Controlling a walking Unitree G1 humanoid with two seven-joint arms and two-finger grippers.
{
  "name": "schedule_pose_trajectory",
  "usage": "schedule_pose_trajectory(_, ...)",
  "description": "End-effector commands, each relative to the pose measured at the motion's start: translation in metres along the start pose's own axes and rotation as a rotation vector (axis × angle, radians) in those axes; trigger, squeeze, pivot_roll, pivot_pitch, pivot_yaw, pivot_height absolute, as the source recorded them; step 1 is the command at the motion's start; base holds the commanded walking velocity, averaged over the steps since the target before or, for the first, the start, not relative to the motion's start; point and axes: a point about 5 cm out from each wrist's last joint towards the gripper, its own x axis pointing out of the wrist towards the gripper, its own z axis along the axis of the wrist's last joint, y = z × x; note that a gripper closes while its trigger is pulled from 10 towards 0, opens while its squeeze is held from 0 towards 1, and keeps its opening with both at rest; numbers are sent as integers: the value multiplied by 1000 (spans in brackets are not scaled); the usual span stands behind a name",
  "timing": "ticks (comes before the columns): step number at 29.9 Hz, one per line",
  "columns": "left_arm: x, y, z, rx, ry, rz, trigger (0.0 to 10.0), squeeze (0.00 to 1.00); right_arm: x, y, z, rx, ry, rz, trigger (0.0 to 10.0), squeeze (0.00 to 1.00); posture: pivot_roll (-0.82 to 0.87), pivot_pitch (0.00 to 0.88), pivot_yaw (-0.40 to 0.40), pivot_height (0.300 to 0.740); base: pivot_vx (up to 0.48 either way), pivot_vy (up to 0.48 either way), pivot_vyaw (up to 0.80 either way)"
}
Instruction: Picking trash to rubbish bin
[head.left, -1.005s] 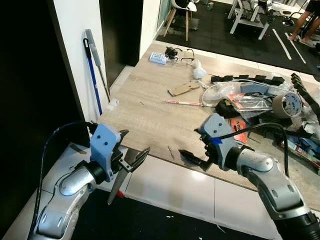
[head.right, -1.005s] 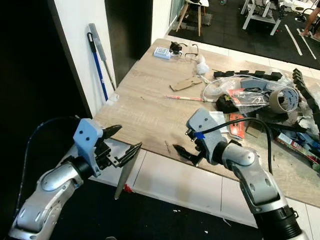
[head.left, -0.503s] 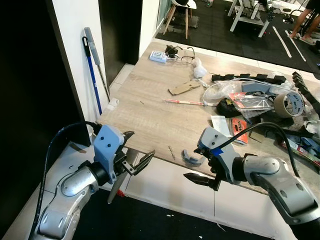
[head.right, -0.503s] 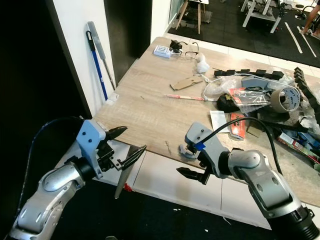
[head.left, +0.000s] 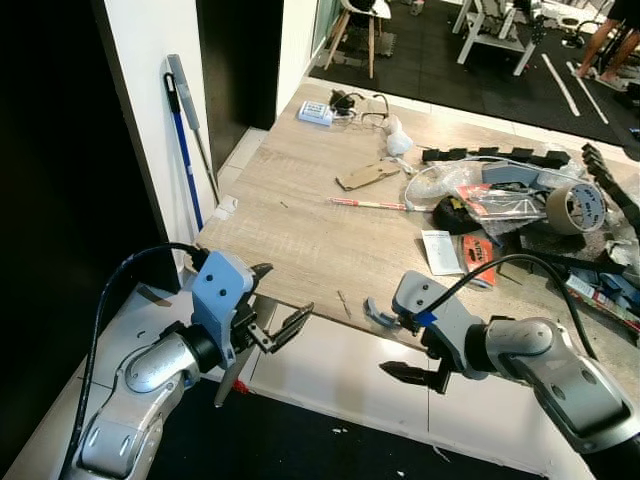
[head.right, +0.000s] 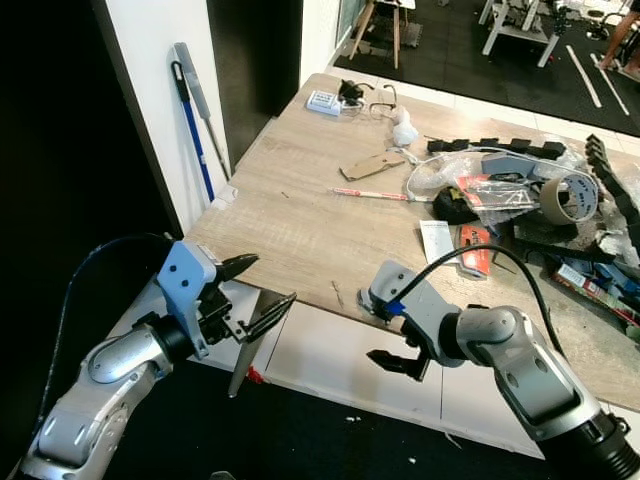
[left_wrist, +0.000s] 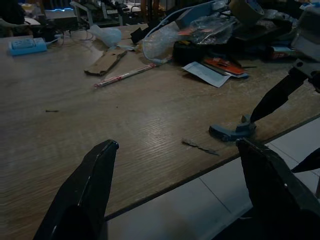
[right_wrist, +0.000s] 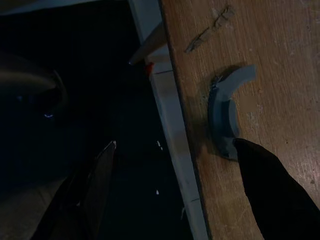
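Right gripper (head.left: 412, 350) agape — fingertip (right_wrist: 250, 155) touching grey clip (right_wrist: 223, 115).

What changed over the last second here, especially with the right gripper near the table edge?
The right gripper came down to straddle the table's near edge, fingers open. That uncovered a grey curved piece lying by the edge, which it may have let go. The left gripper stayed open and holds nothing. The clutter further along the table is unchanged.

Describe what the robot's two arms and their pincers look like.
Both arms are silver metal with rounded joints. The left wrist carries a light blue block, the right a light grey one, and a black cable loops from each back along the arm. The left pincer and right pincer each have two long, tapering black fingers. The right forearm ends in a black cuff.
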Motion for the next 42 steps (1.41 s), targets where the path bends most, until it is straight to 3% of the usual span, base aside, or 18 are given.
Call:
schedule_pose_trajectory(1,0,-3,1,18,1,-18,10000,0,5,3,-7,3,16,2,10000,0,-24,128,-68,740,0,0,0)
schedule_pose_trajectory(15,1,-3,4,16,-14,-28,10000,0,12,-10,-3,-15,-41,-76,10000,0,-22,128,-64,740,0,0,0)
schedule_pose_trajectory(29,2,-4,4,13,-12,-40,10000,0,17,0,-17,29,6,8,10000,0,-19,127,-64,740,0,0,0)
schedule_pose_trajectory(30,2,-4,4,13,-12,-41,10000,0,17,1,-20,17,26,9,8980,0,-20,127,-64,740,0,0,0)
schedule_pose_trajectory(31,2,-4,4,13,-12,-41,10000,0,17,1,-20,17,26,9,8980,0,-20,127,-64,740,0,0,0)
schedule_pose_trajectory(32,2,-4,4,13,-12,-41,10000,0,17,1,-21,16,29,9,7098,0,-20,127,-64,740,0,0,0)
schedule_pose_trajectory(34,2,-4,4,14,-13,-41,10000,0,17,1,-21,15,30,10,7098,0,-20,127,-64,740,0,0,0)
schedule_pose_trajectory(35,2,-4,4,15,-13,-41,10000,0,17,1,-23,17,33,9,3686,0,-20,126,-64,740,0,0,0)
schedule_pose_trajectory(42,2,-4,4,16,-14,-35,10000,0,16,-1,-31,14,74,-1,3843,0,-21,125,-65,740,0,0,0)
